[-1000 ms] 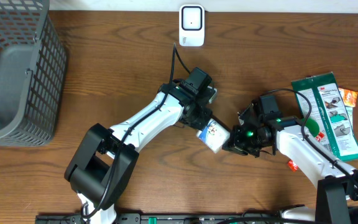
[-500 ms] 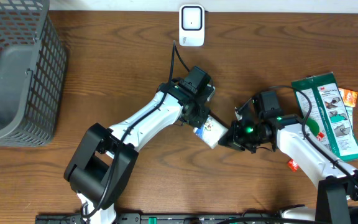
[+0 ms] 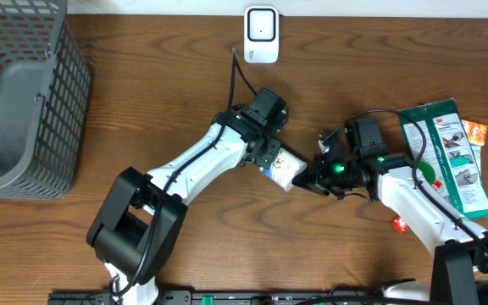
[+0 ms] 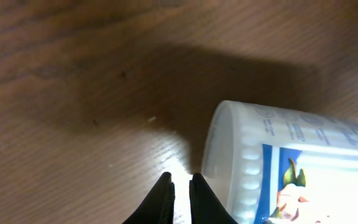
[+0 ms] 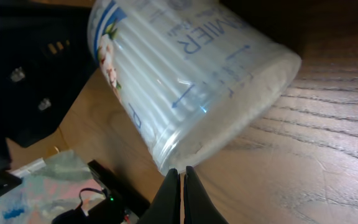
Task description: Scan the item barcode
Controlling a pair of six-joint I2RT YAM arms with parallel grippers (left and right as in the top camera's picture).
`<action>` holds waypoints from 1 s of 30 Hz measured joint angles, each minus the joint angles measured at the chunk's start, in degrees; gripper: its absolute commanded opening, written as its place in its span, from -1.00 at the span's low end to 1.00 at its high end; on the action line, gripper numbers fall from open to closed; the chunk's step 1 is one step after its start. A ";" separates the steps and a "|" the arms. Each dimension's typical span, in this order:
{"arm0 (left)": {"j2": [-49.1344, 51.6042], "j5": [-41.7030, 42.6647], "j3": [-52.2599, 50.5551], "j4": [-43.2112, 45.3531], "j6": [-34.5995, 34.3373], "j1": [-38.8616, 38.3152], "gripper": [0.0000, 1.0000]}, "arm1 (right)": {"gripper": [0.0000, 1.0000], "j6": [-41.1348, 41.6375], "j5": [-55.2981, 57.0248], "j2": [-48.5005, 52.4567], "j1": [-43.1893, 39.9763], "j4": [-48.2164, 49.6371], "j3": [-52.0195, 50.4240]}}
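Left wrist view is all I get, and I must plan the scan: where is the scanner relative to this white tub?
Observer: The scanner stands at the table's far edge, beyond the tub.
Operator: Is the right gripper holding the tub?
Observer: No; the right gripper is shut, its tips at the tub's end, nothing between them.
Operator: Anything else nearby?
Observer: A green package lies at the table's right side.
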 measured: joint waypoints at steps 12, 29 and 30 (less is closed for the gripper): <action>0.00 -3.04 0.00 2.10 0.00 -0.15 -0.67 | -0.97 0.22 0.72 0.00 0.00 0.04 0.48; 0.00 -3.45 0.76 0.81 0.00 2.08 -0.66 | -0.98 0.42 9.14 0.00 1.77 -3.23 0.55; 0.00 -3.45 0.76 0.22 0.00 2.08 -0.66 | -0.98 0.46 9.79 0.00 2.23 -2.45 0.55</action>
